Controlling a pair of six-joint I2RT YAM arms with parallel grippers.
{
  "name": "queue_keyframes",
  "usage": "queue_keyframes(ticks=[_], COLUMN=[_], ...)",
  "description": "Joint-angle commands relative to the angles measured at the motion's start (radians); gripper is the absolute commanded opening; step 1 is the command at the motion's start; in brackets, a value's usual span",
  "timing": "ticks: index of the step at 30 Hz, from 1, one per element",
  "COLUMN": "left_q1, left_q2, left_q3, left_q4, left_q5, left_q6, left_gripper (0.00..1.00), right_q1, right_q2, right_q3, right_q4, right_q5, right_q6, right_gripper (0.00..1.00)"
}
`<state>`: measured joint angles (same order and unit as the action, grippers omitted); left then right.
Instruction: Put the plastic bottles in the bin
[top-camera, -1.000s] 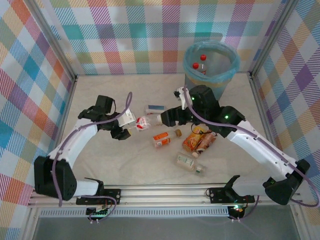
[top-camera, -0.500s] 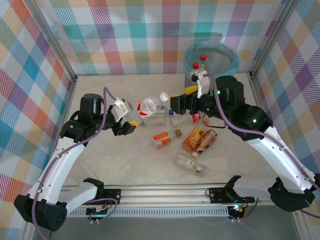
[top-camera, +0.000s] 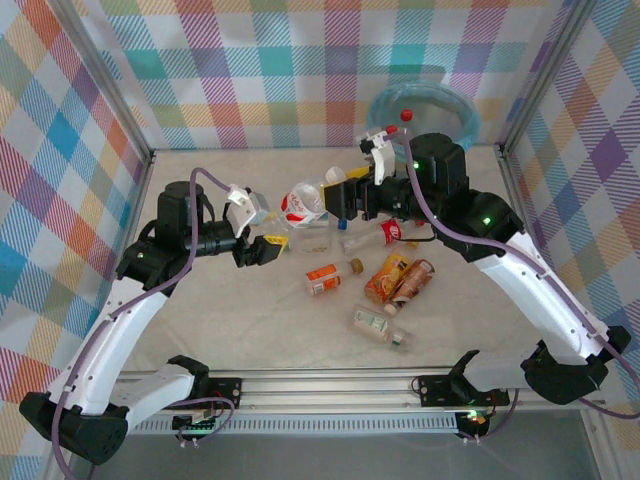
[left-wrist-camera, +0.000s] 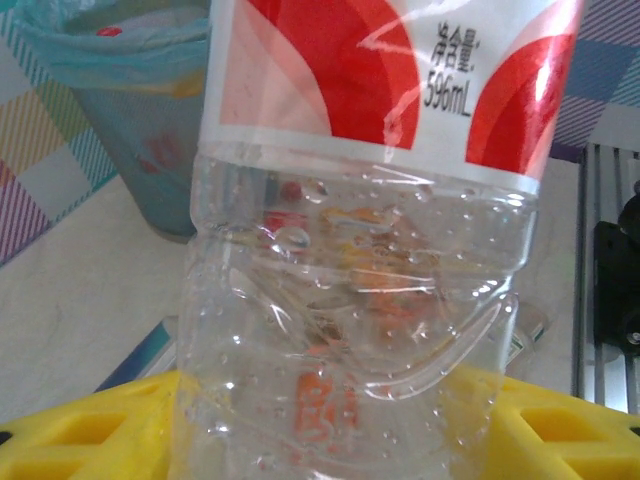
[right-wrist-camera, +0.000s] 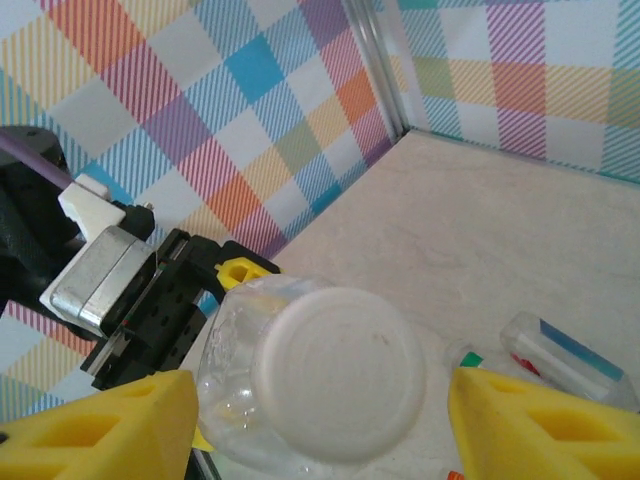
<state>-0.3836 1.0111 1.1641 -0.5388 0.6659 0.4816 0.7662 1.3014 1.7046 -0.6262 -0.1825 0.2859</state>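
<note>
- The bin (top-camera: 455, 98) stands at the back right corner. The right arm hides most of it, leaving part of its blue-lined rim and a red cap (top-camera: 407, 113) inside it in sight.
- The left gripper (top-camera: 271, 243) is clamped on the lower body of a clear bottle (top-camera: 303, 206). It holds the bottle in the air between the two arms, left of the bin and not over it.
- In the left wrist view the bottle's base and neck are cut off.
- Its label is red and white. Chinese characters followed by "596mL" can be read, but no brand name can be made out.
- The right gripper (right-wrist-camera: 325, 415) has its yellow fingers spread either side of the bottle's white cap (right-wrist-camera: 338, 368). There is a gap on each side and it grips nothing.
- More bottles (top-camera: 322, 279) lie on the table (top-camera: 240, 320) below, with orange, red and green labels too small to read.
</note>
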Motion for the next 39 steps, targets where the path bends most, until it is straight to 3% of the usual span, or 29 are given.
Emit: queue_keyframes(ticks=[1, 7, 10, 18, 25, 30, 39], left_q1=[-0.02, -0.029, -0.031, -0.032, -0.032, -0.032, -0.032], left_q2=[0.009, 0.003, -0.005, -0.02, -0.04, -0.045, -0.032], left_q3=[0.039, 0.031, 0.026, 0.019, 0.024, 0.056, 0.127], left_q4=[0.025, 0.023, 0.024, 0.023, 0.068, 0.081, 0.153], left_q5=[0.032, 0.023, 0.019, 0.012, -0.006, -0.04, -0.094], left_q6=[-0.017, -0.012, -0.013, -0.011, -0.047, -0.075, -0.136], left_gripper=[0.63, 0.63, 0.63, 0.64, 0.73, 0.82, 0.85], right_q1=[-0.003, -0.004, -0.005, -0.01, -0.015, -0.028, -0.121], right_q2=[0.005, 0.014, 0.013, 0.001, -0.008, -0.014, 0.018], right_q3=[0.017, 0.023, 0.026, 0.023, 0.026, 0.048, 0.189], right_q4=[0.055, 0.06, 0.06, 0.057, 0.054, 0.038, -0.076], right_q5=[-0.069, -0.091, -0.096, -0.084, -0.062, -0.026, 0.073], right_q6=[0.023, 0.027, 0.027, 0.026, 0.02, 0.011, -0.074], right_gripper=[0.61, 0.5, 0.4, 0.34, 0.2, 0.16, 0.12])
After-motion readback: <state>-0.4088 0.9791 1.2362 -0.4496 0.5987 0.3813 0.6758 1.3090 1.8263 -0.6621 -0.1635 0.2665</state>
